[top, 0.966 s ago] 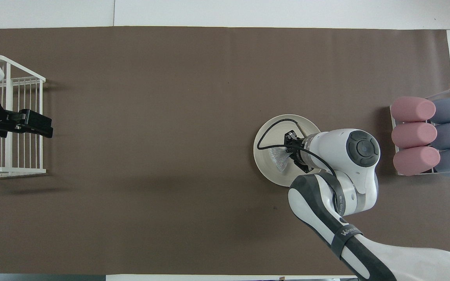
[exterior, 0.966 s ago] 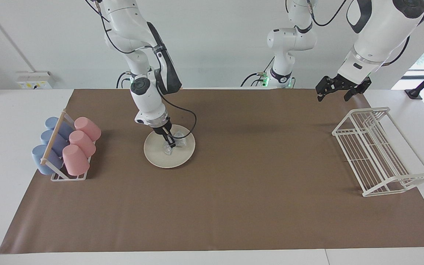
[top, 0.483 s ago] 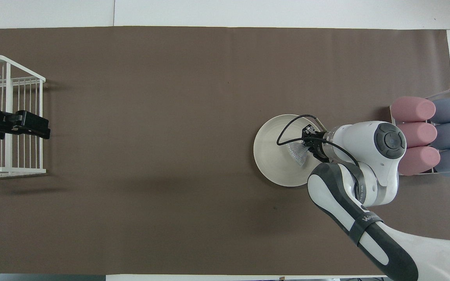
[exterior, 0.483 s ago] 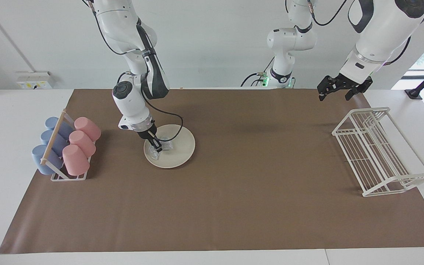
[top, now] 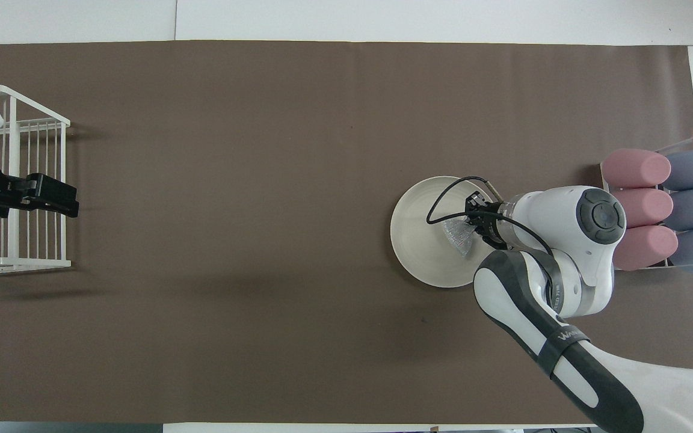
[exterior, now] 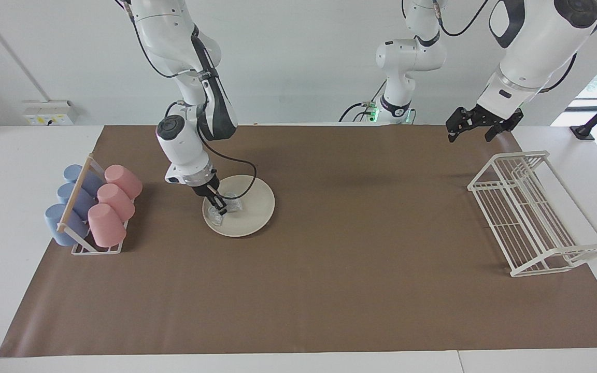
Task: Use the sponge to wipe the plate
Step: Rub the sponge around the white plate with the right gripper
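The cream-white plate lies on the brown mat toward the right arm's end of the table; it also shows in the overhead view. My right gripper is shut on the silvery sponge and presses it onto the plate's inner surface, at the side toward the cup rack. In the overhead view the right gripper and the sponge sit at that same edge of the plate. My left gripper is open and empty, raised over the mat's edge by the white wire rack, and waits; it also shows in the overhead view.
A holder with pink cups and blue cups lying on their sides stands beside the plate at the right arm's end. A white wire dish rack stands at the left arm's end.
My right gripper slid the sponge across the plate from its middle toward the cup holder's side, and is still moving. The left gripper barely shifted.
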